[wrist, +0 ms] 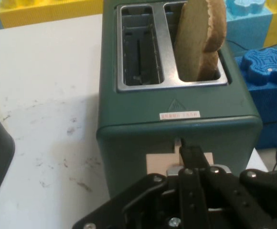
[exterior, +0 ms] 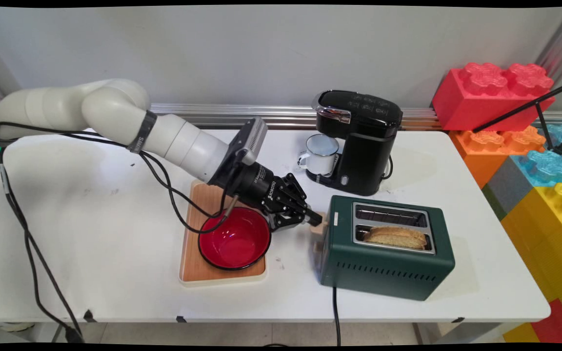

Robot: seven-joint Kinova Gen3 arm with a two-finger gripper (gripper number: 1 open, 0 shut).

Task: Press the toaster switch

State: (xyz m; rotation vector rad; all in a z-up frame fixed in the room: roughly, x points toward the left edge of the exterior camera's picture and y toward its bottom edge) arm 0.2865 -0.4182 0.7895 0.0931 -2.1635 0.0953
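A dark green two-slot toaster (exterior: 388,265) stands at the table's front right. A slice of toasted bread (exterior: 395,236) rises out of its nearer slot, and the other slot is empty. My gripper (exterior: 316,219) is shut, its fingertips resting on top of the tan lever (exterior: 321,230) at the toaster's left end. In the hand view the closed fingers (wrist: 192,155) sit against the toaster (wrist: 176,129) just above the tan lever (wrist: 157,164). The bread (wrist: 200,38) stands up in the right slot there.
A red bowl (exterior: 234,239) sits on a wooden tray (exterior: 195,265) just under my wrist. Behind the toaster is a black coffee machine (exterior: 359,141) with a white enamel mug (exterior: 321,153). Big toy blocks (exterior: 495,92) line the right side. The toaster's cable (exterior: 335,312) hangs over the front edge.
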